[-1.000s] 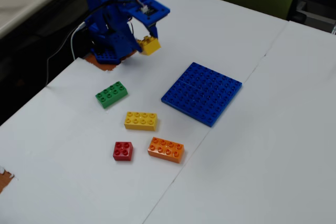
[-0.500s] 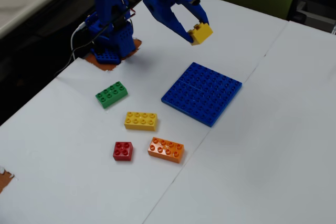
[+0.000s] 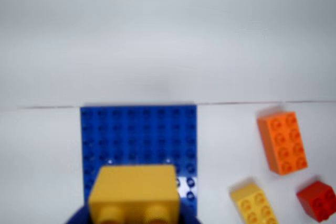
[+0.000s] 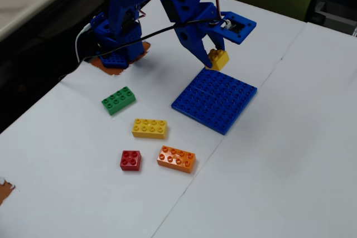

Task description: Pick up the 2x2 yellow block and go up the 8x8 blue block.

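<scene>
The claw (image 4: 215, 55) is pinching the small yellow brick (image 4: 217, 58), hanging just above the far corner of the blue plate (image 4: 215, 98). In the blurry wrist view the brick (image 3: 134, 192) seems to be sitting over the plate's (image 3: 139, 135) edge, so carrying it toward the middle, level, before lowering looks wise.

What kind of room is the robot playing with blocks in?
Probably a hobby or lab workspace: a small blue robot arm fixed to a plain white table, loose plastic building bricks like the green brick, and wires trailing off the edge.

Green brick (image 4: 118, 100), long yellow brick (image 4: 149, 128), red brick (image 4: 130, 160), orange brick (image 4: 176, 159)
</scene>
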You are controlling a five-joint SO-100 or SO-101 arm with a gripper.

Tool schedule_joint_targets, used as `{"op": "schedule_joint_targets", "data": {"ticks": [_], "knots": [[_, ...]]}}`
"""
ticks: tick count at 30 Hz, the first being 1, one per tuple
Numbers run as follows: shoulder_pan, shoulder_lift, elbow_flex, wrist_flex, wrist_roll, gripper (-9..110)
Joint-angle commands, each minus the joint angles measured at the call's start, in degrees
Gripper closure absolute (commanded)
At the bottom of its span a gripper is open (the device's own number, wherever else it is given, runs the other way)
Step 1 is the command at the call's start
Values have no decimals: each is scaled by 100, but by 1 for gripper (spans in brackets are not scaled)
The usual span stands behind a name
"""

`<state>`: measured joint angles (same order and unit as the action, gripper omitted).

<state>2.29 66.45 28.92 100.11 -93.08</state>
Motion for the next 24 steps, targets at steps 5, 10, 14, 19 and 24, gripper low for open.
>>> {"op": "schedule_joint_targets", "data": {"ticks": [5,10,14,19,24], "knots": [[-123,-97,439,26,-536,101],[-105,-193,483,35,-686,101],[-97,-325,475,35,-729,101],[-53,-396,413,35,-360,101],[-44,-396,431,35,9,101]]}}
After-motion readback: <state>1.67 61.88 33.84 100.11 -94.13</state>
